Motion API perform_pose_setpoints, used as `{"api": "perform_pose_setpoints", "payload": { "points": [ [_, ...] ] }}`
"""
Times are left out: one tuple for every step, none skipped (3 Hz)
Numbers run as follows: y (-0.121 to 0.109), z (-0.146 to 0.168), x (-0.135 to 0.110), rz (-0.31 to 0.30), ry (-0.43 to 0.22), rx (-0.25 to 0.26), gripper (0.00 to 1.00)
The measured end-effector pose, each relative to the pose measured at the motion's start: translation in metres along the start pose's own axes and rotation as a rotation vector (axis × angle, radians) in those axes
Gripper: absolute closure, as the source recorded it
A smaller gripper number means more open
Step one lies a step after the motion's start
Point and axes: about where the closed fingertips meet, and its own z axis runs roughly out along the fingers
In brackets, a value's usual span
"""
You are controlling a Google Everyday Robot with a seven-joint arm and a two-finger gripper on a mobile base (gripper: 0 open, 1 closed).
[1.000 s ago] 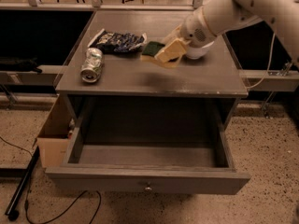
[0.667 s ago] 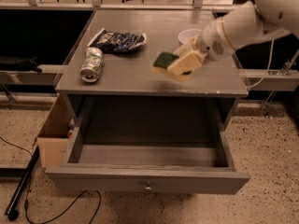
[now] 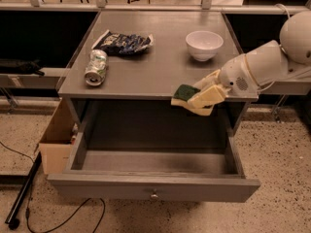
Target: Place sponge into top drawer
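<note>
I have the gripper [image 3: 197,102] out at the front edge of the table [image 3: 155,69], on its right-hand part, with the white arm [image 3: 260,64] reaching in from the right. Its cream fingers [image 3: 210,96] are clamped on the sponge [image 3: 185,91]. The dark green top faces up and pokes out to the left of the fingers, and a strip of pale foam shows under it. The sponge is off the table surface and held in the air just past the table's front lip.

Directly below the gripper is the top drawer [image 3: 146,188], pulled well out, with its inside dark and open to view. The gripper hangs over the drawer's back right part, well above the drawer floor. The small round knob [image 3: 154,195] sits on the front panel, below the gripper and to its left.

Beyond the gripper, farther back on the table, stands a white bowl [image 3: 204,43], upright and apart from the arm. Well to the left of the gripper a drink can [image 3: 96,67] lies on its side. Behind the can lies a dark blue snack bag [image 3: 124,42], crumpled flat. Down to the far left of the gripper, beside the table, a brown cardboard box [image 3: 57,135] stands on the speckled floor, with a black pole [image 3: 22,198] lying in front of it.
</note>
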Motion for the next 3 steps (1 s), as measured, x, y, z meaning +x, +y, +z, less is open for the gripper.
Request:
{"api": "perform_pose_setpoints", "payload": {
  "points": [
    [0.005, 0.002, 0.020, 0.030, 0.005, -0.014, 1.00],
    [0.009, 0.005, 0.041, 0.062, 0.010, -0.028, 1.00],
    [0.009, 0.005, 0.041, 0.062, 0.010, -0.028, 1.00]
  ]
}}
